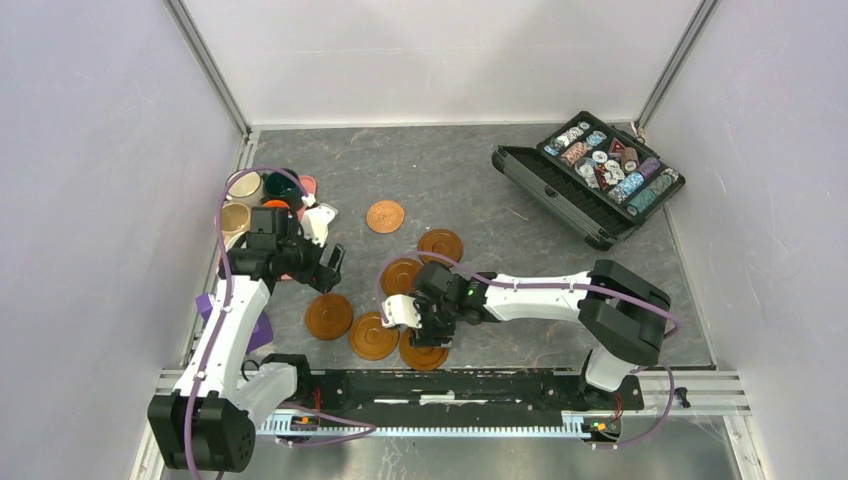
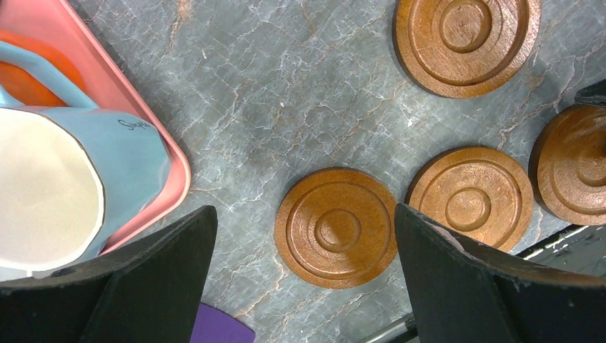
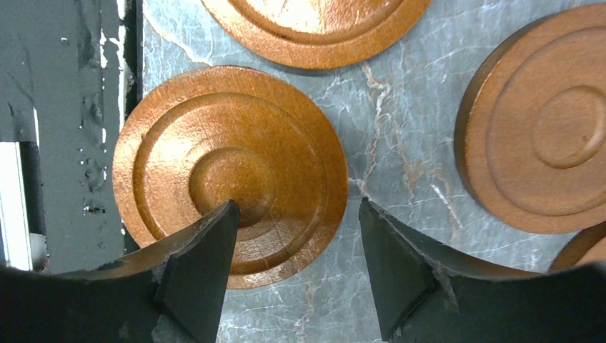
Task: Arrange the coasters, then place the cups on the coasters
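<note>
Left gripper (image 2: 304, 213) hung over the table (image 1: 520, 200), jaws wide apart and holding nothing, one coaster (image 2: 336, 227) flat below them. Right gripper (image 3: 299, 206) sat low, jaws partly apart astride the rim of the near-edge coaster (image 3: 229, 164), not clamped. Other coasters (image 1: 385, 216) lay loose nearby. Cups (image 1: 245, 185) stood crowded in the pink tray (image 2: 136, 96), far left.

The top external camera is looking down from above and behind the arm bases (image 1: 200, 425), taking in the whole table (image 1: 470, 180). The wrist cameras are pointing straight down past the left gripper (image 2: 306, 214) and right gripper (image 3: 298, 207), the right much nearer. All three are sharing the coasters (image 1: 372, 335)
</note>
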`<state>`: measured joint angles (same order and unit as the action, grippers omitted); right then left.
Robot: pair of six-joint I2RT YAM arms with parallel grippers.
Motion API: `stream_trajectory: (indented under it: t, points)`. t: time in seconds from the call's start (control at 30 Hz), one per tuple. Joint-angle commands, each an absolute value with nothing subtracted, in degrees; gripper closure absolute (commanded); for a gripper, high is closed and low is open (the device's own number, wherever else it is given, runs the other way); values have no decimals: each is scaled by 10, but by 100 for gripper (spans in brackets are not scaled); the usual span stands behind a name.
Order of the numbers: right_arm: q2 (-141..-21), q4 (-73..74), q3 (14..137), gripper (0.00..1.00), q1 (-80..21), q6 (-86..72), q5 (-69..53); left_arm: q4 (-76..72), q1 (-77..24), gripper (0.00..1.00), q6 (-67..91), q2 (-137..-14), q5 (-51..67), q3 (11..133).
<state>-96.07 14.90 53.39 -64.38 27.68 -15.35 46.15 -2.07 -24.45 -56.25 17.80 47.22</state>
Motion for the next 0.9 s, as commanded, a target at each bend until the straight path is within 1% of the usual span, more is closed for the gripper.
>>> stream_trajectory:
  t: [0.0,0.17,0.37,0.6,0.87]
  points:
    - [-946,159,512,32,-636,278,-160,463,-21,1,-245,-556,177,474]
    - [-908,177,460,35,-623,313,-120,480,-24,3,-307,-549,196,474]
    - [-850,219,395,39,-563,349,-114,498,-48,5,-361,-556,196,475]
    - [-771,249,307,43,-476,408,-84,501,-139,7,-388,-574,190,476]
    - [-706,281,261,45,-360,467,-44,470,-229,10,-409,-614,216,470]
